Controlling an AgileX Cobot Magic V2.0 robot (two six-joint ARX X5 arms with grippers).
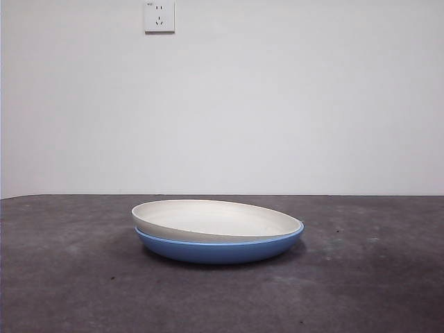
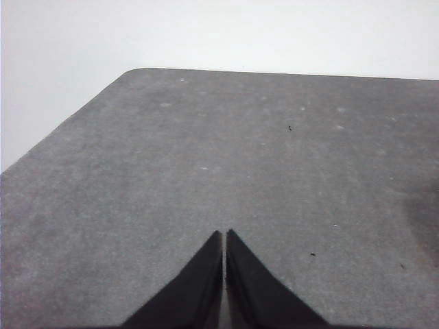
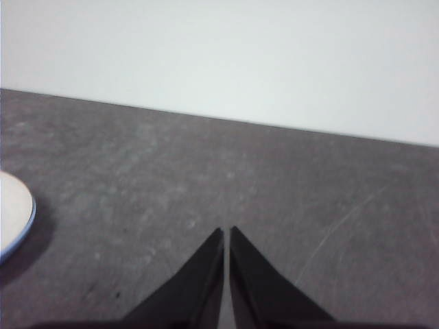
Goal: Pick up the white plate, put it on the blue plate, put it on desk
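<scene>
The round, flat, cream-white plate (image 1: pixel 215 218) sits right on top of the round, shiny blue plate (image 1: pixel 218 250), near the middle of the wide, dark grey speckled desk (image 1: pixel 69 277). The white plate is not quite flat in the blue one: it is tipped a little, with its left side higher and its right side tucked down inside the blue rim. The blue plate rests on the desk. Behind them is a plain white wall (image 1: pixel 277 97) with a small white socket (image 1: pixel 159 16) high up, a little to the left. My two arms are both away from the plates. My left claw (image 2: pixel 224 236) hangs over bare desk, and its two black jaws are pressed together with nothing between them. My right claw (image 3: pixel 226 233) is the same, jaws together and holding nothing, over bare desk. In my right wrist view I can see just the edge of the white plate (image 3: pixel 12 216) with a thin blue line under it, well apart from my claw.
</scene>
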